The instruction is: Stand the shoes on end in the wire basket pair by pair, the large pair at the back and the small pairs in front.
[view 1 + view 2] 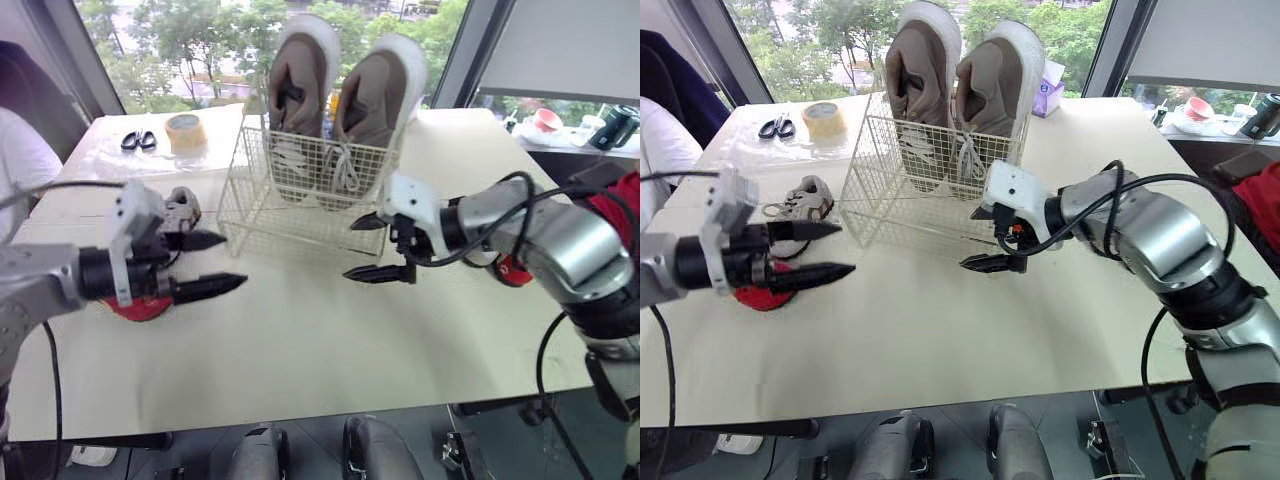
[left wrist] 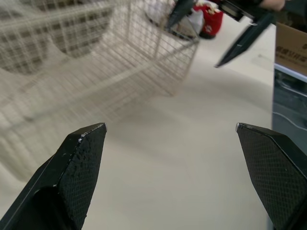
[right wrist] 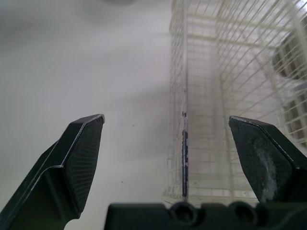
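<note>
Legible writing: none confirmed. Dark print on a cardboard carton past the table edge is too small to read. The wire basket is cream-coated mesh. It stands on the table ahead of both sets of fingers, between the 2 grippers. 2 large shoes, with tan uppers, thick white soles and pale laces, stand on end side by side at the basket's back, toes down and heels well above the rim. Left gripper: fingers apart, holding nothing, tips pointing toward the basket's near corner and short of it. 1 small grey shoe lies just behind its upper finger, and 1 small red shoe lies under its lower finger. Right gripper: fingers apart, holding nothing, upper tip just beside the basket's front mesh; contact cannot be determined. A second red shoe lies behind those fingers, beside the wrist. A tape roll and scissors lie well beyond the left fingers.
</note>
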